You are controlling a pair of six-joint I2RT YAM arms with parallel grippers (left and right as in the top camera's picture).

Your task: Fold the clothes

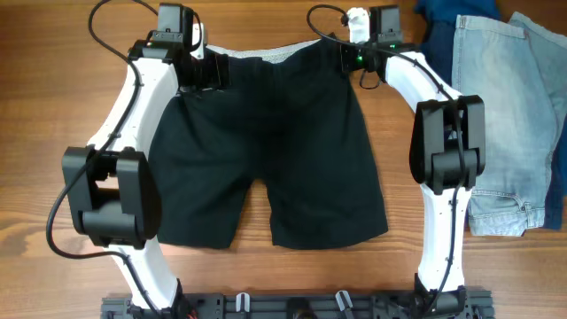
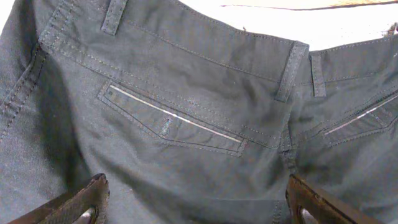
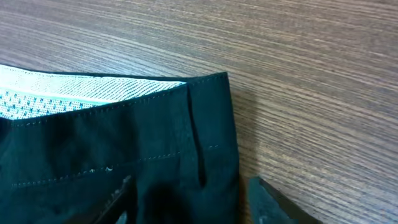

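A pair of black shorts (image 1: 266, 142) lies flat on the wooden table (image 1: 53, 106), waistband at the far edge and legs toward the near edge. My left gripper (image 1: 202, 71) is open above the waistband's left part; the left wrist view shows its fingers (image 2: 196, 202) spread wide over the back pocket (image 2: 174, 121). My right gripper (image 1: 354, 58) is open at the waistband's right corner. In the right wrist view its fingers (image 3: 189, 202) straddle that corner of the shorts (image 3: 124, 149), with the white inner lining (image 3: 74, 93) showing.
Light blue denim shorts (image 1: 509, 115) lie at the right side of the table, with a dark blue garment (image 1: 438, 18) at the far right behind them. A black rail (image 1: 301, 306) runs along the near edge between the arm bases.
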